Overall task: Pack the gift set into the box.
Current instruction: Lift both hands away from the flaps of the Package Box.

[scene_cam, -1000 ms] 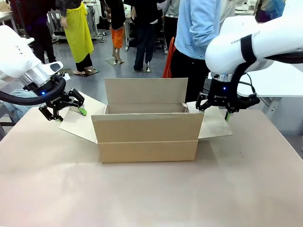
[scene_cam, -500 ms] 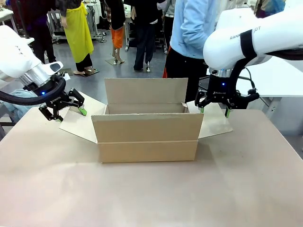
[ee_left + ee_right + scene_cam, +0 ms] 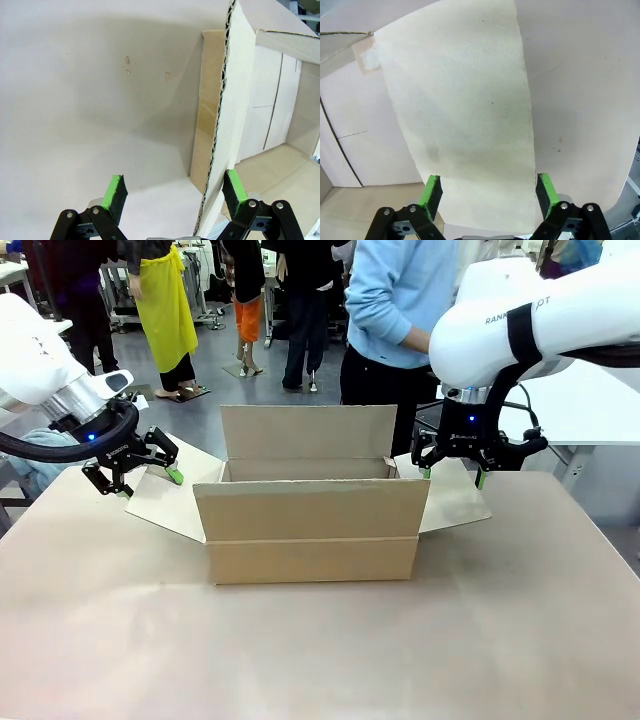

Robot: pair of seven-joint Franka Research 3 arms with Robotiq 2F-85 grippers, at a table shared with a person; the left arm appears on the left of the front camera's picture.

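The box [image 3: 310, 530] stands open at the centre of the frame. The left gripper [image 3: 148, 480] and right gripper [image 3: 452, 476] are spread wide and hold nothing, each at a side flap. A careless push could fold a flap inward or shift the box.

Fingers [image 3: 432, 193] spread wide, box flap [image 3: 465, 125] between them (pale, bare cardboard), table [image 3: 580, 95] beyond.
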